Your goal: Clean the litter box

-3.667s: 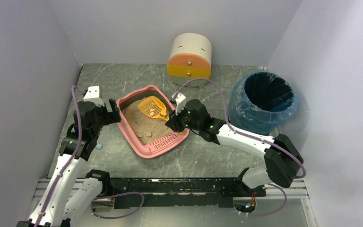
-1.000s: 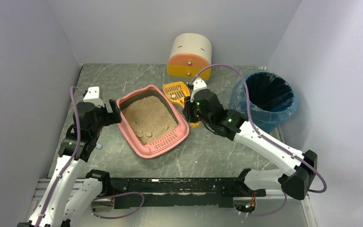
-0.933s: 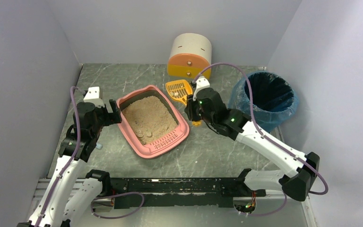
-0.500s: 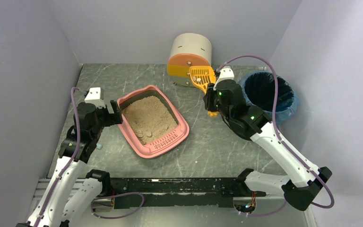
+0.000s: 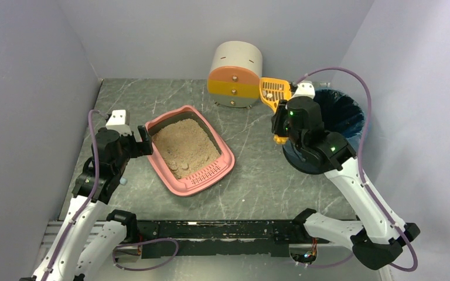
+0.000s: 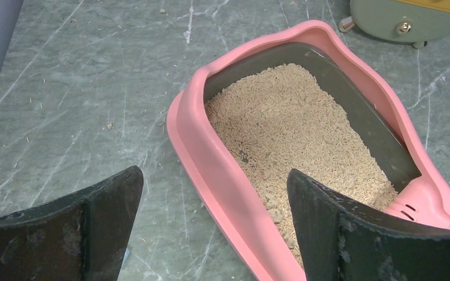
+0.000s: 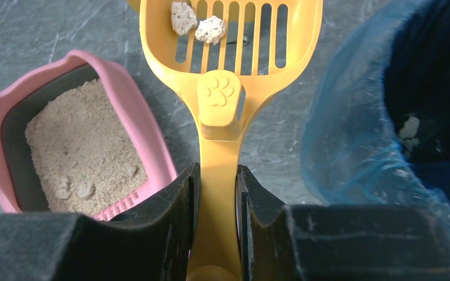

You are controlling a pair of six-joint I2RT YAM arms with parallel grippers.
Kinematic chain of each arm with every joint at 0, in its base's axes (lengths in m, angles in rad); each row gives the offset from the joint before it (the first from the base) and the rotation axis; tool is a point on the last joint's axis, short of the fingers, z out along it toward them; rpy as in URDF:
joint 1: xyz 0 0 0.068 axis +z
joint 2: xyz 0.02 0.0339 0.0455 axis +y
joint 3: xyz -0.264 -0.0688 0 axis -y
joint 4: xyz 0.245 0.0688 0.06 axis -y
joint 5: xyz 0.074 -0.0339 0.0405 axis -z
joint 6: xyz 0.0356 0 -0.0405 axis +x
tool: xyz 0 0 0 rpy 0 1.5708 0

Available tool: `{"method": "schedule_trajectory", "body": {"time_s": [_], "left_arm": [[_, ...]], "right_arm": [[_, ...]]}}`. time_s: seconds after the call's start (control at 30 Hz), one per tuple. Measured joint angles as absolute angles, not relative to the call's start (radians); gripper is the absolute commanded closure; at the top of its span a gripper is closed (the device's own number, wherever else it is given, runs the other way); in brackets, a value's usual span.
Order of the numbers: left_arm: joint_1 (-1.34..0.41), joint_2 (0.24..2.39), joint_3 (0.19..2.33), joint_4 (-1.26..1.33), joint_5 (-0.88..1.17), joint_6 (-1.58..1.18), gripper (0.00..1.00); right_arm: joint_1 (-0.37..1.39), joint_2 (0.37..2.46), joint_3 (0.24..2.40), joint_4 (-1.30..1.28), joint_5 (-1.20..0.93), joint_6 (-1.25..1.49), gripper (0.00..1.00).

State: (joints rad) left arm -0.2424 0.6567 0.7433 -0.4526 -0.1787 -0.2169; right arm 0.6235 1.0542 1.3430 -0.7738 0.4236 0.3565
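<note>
The pink litter box point(image 5: 225, 157) with beige litter sits mid-table; it also shows in the left wrist view point(image 6: 211, 158) and the right wrist view point(image 7: 146, 140). My left gripper point(image 5: 142, 142) is open, its jaws held in the air beside the box's left rim. My right gripper point(image 5: 280, 123) is shut on the handle of a yellow slotted scoop point(image 5: 273, 91), held in the air beside the blue-lined bin point(image 5: 351, 126). The scoop point(image 7: 222, 99) carries two litter clumps point(image 7: 197, 24). More clumps point(image 7: 73, 190) lie in the litter near the slotted ledge.
A cream-and-orange round drawer unit point(image 5: 235, 76) stands at the back, just left of the scoop head. The blue-lined bin point(image 7: 351, 146) holds a clump point(image 7: 409, 127) inside. Grey walls enclose the table on three sides. Stray litter grains lie on the table left of the box.
My right gripper has lifted the scoop out of the litter box and carried it right and back, from above the box to beside the bin. The left gripper has stayed at the box's rim.
</note>
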Motion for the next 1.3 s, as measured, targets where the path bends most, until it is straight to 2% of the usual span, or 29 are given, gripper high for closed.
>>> {"method": "schedule_trajectory", "body": {"time_s": [0.7,1.3], "left_arm": [[-0.261,0.634,0.743,-0.451,-0.178,-0.217,0.03],[-0.292,0.630,0.743,-0.450,-0.178,-0.217,0.03]], "right_arm": [[0.409,1.025,1.349,-0.818,0.454,0.377,1.00],[0.267,1.009,1.319,-0.765,0.313,0.521,1.00]]}}
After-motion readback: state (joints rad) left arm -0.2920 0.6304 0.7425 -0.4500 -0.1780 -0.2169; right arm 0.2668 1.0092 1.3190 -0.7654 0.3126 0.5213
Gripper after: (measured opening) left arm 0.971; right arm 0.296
